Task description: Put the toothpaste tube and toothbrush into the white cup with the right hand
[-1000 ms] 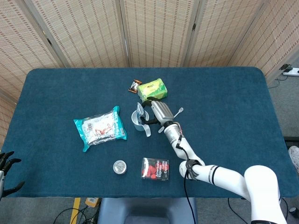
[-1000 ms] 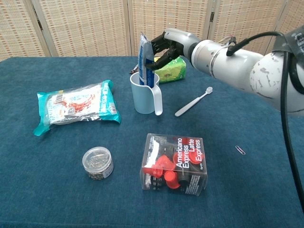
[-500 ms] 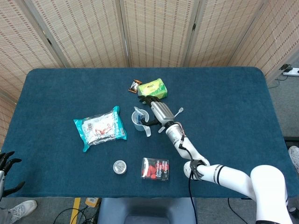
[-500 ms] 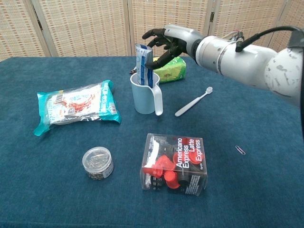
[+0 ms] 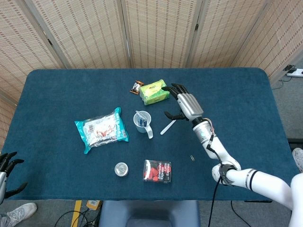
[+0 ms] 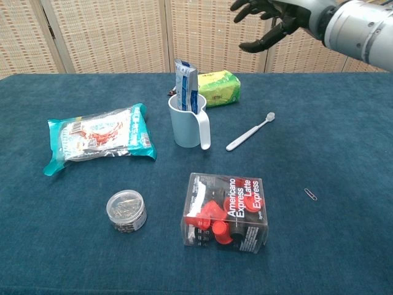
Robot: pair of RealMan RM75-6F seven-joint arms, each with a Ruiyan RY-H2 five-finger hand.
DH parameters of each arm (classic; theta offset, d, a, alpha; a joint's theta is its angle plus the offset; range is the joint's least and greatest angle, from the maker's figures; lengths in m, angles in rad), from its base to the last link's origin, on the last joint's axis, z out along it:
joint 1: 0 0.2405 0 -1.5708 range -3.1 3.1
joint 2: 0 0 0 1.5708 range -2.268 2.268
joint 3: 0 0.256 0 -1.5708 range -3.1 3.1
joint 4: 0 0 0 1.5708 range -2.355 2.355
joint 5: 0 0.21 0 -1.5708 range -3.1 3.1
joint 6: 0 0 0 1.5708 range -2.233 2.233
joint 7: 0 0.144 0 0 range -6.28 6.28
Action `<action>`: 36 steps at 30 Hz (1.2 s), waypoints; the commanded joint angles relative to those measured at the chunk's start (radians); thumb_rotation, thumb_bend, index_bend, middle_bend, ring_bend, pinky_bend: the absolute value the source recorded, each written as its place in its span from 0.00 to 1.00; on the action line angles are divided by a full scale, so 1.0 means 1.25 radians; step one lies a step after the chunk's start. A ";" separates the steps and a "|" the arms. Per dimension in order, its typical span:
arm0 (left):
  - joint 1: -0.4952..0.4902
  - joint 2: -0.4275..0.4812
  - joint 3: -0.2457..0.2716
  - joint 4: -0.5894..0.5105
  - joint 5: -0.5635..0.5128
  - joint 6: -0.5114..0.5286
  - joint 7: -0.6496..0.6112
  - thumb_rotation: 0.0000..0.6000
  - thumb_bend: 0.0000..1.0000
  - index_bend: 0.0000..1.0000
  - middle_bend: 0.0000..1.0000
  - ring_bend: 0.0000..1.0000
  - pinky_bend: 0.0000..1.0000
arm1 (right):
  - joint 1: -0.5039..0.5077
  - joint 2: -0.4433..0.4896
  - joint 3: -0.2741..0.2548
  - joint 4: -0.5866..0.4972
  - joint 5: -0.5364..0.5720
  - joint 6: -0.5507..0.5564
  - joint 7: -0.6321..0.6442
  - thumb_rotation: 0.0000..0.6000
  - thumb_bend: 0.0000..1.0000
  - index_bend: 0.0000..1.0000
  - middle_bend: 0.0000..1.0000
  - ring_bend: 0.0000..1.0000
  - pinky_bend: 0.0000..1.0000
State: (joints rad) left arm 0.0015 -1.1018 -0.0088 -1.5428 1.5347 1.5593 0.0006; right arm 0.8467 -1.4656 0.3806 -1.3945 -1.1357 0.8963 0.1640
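In the head view the right hand [image 5: 185, 103] hovers with fingers spread and empty above the toothbrush [image 5: 167, 127], which lies on the table just right of the white cup [image 5: 142, 122] holding the toothpaste tube [image 5: 140, 119]; the left hand [image 5: 6, 166] shows at the lower-left edge, fingers apart. In the chest view the right hand [image 6: 277, 18] is raised and splayed, the toothpaste tube [image 6: 185, 85] stands upright in the white cup [image 6: 188, 123], and the toothbrush [image 6: 250, 133] rests to its right.

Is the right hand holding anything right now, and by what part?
Nothing. The right hand is open in the air, fingers spread. The toothpaste tube stands in the white cup; the toothbrush lies on the table.
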 commanded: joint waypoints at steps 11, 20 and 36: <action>0.004 0.004 0.003 -0.012 0.006 0.008 0.008 1.00 0.20 0.32 0.16 0.13 0.16 | -0.001 -0.006 -0.150 0.099 0.001 -0.077 -0.243 1.00 0.36 0.28 0.26 0.04 0.04; 0.010 0.005 0.006 -0.010 -0.003 0.007 0.006 1.00 0.20 0.32 0.16 0.13 0.16 | 0.030 -0.108 -0.181 0.212 -0.014 -0.121 -0.285 1.00 0.51 0.28 0.27 0.04 0.04; 0.013 0.004 0.005 0.008 -0.015 -0.003 -0.011 1.00 0.20 0.32 0.16 0.13 0.16 | 0.064 -0.232 -0.174 0.325 -0.058 -0.152 -0.232 1.00 0.55 0.28 0.29 0.04 0.04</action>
State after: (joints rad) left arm 0.0182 -1.0967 -0.0022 -1.5321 1.5160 1.5559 -0.0126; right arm 0.9234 -1.7489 0.1615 -0.9956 -1.2029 0.7089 -0.1307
